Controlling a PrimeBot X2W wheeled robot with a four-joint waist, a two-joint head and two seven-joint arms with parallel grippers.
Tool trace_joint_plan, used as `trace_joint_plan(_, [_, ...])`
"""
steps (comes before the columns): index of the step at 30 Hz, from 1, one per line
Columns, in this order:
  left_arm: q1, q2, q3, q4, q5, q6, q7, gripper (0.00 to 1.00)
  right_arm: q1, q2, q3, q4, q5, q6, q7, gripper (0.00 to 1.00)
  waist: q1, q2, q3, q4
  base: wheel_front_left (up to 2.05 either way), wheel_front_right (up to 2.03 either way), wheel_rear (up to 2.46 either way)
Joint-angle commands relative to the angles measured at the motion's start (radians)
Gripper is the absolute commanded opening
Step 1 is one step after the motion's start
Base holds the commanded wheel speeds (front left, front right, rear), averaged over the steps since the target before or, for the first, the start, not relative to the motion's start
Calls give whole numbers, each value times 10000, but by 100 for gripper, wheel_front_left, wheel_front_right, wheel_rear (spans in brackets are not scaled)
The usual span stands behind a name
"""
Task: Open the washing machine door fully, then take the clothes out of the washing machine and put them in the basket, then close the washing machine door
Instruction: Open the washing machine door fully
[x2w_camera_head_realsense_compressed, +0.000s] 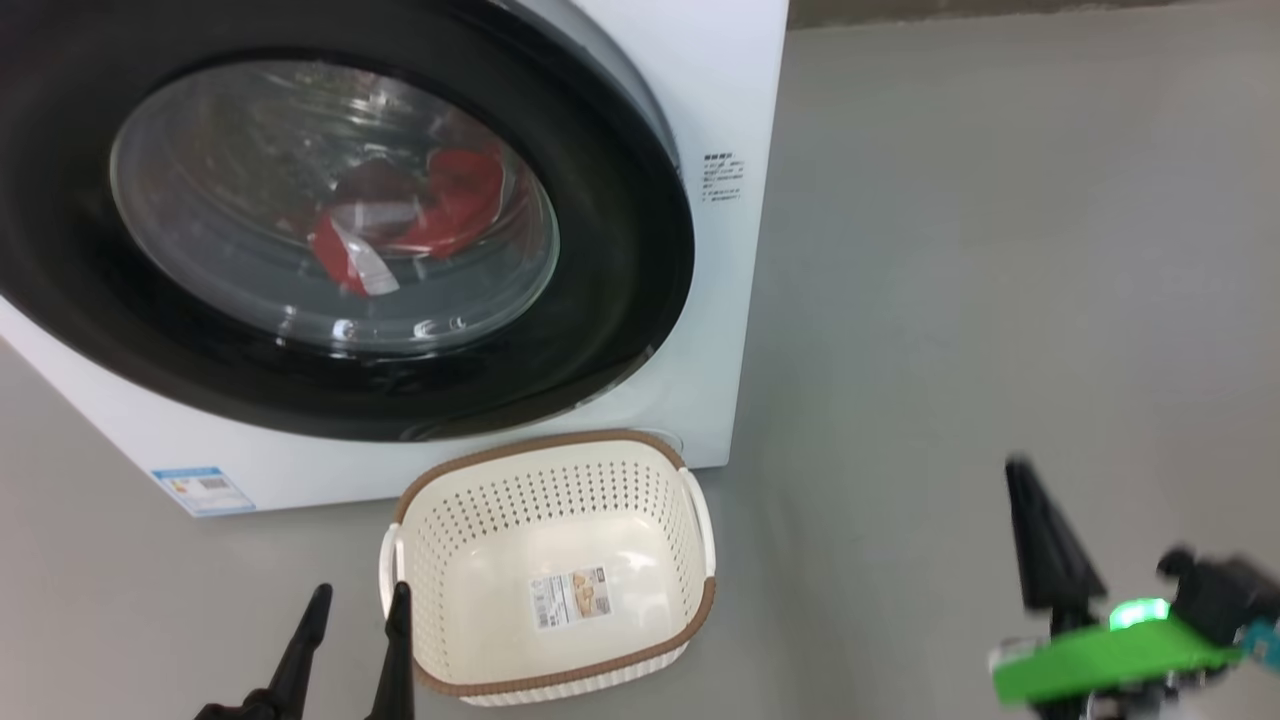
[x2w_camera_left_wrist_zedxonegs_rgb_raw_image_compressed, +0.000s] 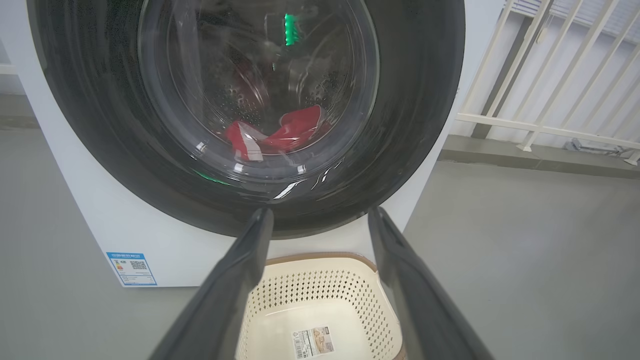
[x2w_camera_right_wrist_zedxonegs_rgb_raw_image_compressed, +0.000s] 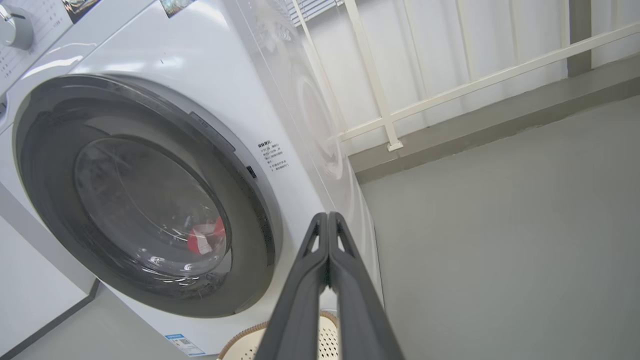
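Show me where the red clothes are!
In the head view, upper left: the clothes lie inside the washing machine, behind the door glass, beyond the basket.

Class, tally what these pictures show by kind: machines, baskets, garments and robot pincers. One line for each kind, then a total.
Washing machine: 1
Basket: 1
Red garment: 1
Pincers: 2 (left pincer open, right pincer shut)
Total: 5
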Motion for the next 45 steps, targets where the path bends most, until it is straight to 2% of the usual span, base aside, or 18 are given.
trace_joint_plan(1, [-343,76,250,-287,-67,-30,-122,100,-860,-57,287,-371,377,-7,-93,0,0,-1,171,97,0,0,0])
trace_joint_plan(11, [-1023,76,-241,-361,-264,-62,-122,100,-3871,-206,607,-388,2045,-7,-93,0,0,-1,1169,785,0,0,0])
trace_joint_plan(21, [-1684,76,-575,-353,-511,-32,-122,100,-6255,-1404,1781,311,3958,-7,-93,0,0,-1,2174,1548,0,0,0])
trace_joint_plan(24, [-1866,76,-695,-317,-606,-31,-122,100,-6889,-1994,2461,670,5047,-7,18,0,0,-1,2451,1751,0,0,0])
trace_joint_plan(29, [-2126,76,-837,-261,-735,-15,-122,100,-7752,-2827,3345,871,6866,-7,692,0,0,-1,2816,1996,0,0,0])
trace_joint_plan(35, [-2294,76,-969,-212,-815,10,-122,100,-8346,-3414,3978,748,9052,-7,2284,0,0,-1,3096,2105,0,0,0])
trace_joint_plan(39, [-2433,76,-1109,-201,-895,28,-122,100,-8691,-3573,3910,729,10232,-7,3373,0,0,-1,3287,2146,0,0,0])
trace_joint_plan(45, [-2567,76,-1281,-180,-986,17,-122,100,-9202,-3651,3533,1148,11233,-7,4768,0,0,-1,3508,2227,0,0,0])
